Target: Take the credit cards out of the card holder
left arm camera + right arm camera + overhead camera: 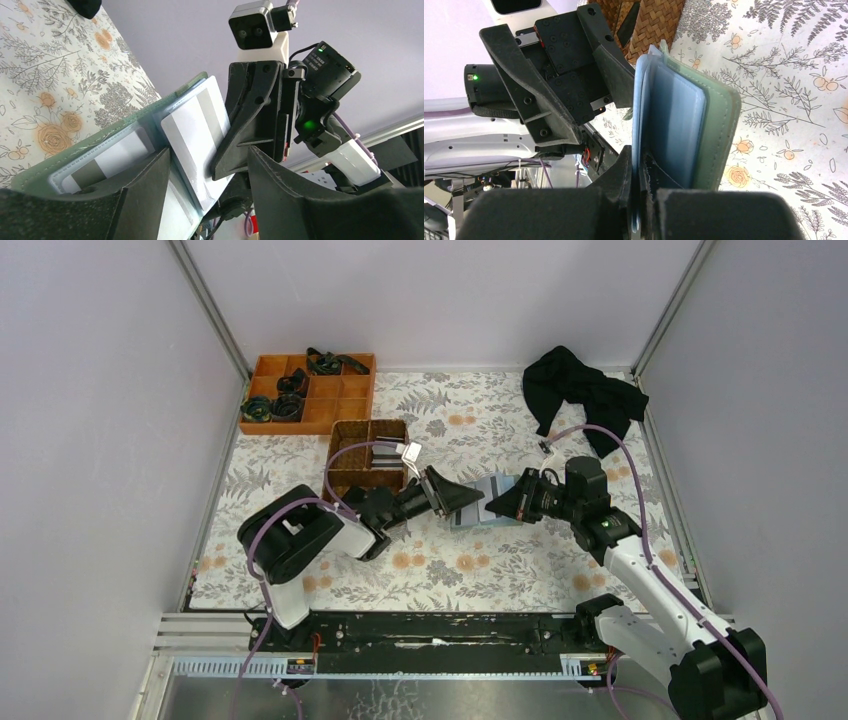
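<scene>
The card holder (488, 508), grey-green outside and light blue inside, stands open on edge above the floral mat between both grippers. My right gripper (503, 505) is shut on its thin inner edge (636, 155); the green cover (719, 130) lies to the right of the jaws. In the left wrist view a whitish credit card (192, 130) with a grey stripe sticks out of the holder (112, 131), and another card (117, 152) sits in a slot. My left gripper (209, 152) is open, with a finger on either side of the holder's end (468, 502).
A brown wicker basket (368, 455) stands just behind the left arm and also shows in the right wrist view (649, 20). An orange divided tray (345, 412) with dark items is at the back left. A black cloth (575, 390) lies at the back right.
</scene>
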